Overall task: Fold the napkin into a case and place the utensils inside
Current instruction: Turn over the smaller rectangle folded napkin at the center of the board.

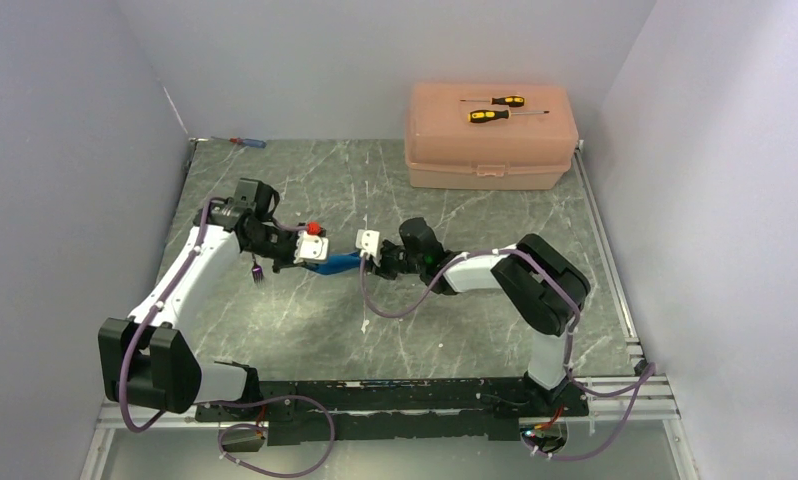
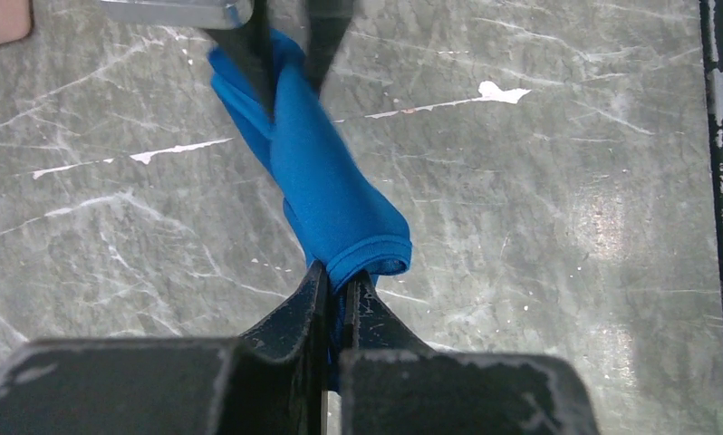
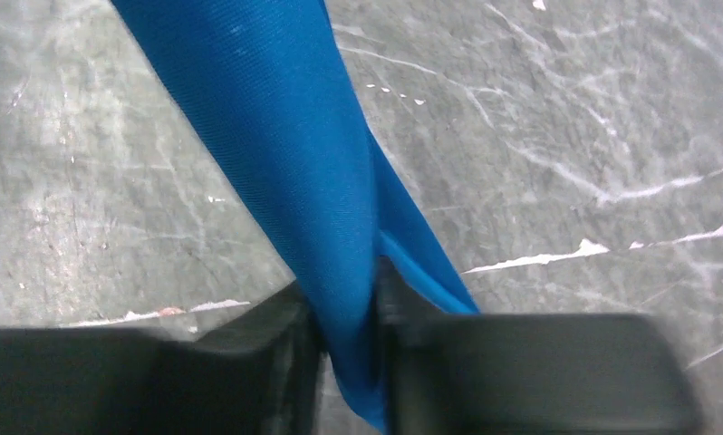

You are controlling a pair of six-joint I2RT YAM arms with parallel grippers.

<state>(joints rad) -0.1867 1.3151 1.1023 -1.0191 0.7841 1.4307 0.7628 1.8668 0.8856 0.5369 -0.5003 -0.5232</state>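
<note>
The bright blue napkin hangs bunched into a narrow roll above the table, stretched between both grippers. My left gripper is shut on one hemmed end of the napkin, pinching it at the fingertips. My right gripper holds the other end, and the napkin fills the gap between its fingers. In the left wrist view the right gripper pinches the cloth at the top edge. A small dark purple fork lies on the table left of the left gripper. The spoon is out of view.
A peach plastic box stands at the back right with two yellow-and-black screwdrivers on its lid. A small blue-and-red screwdriver lies at the back left corner. Walls close in the table on three sides.
</note>
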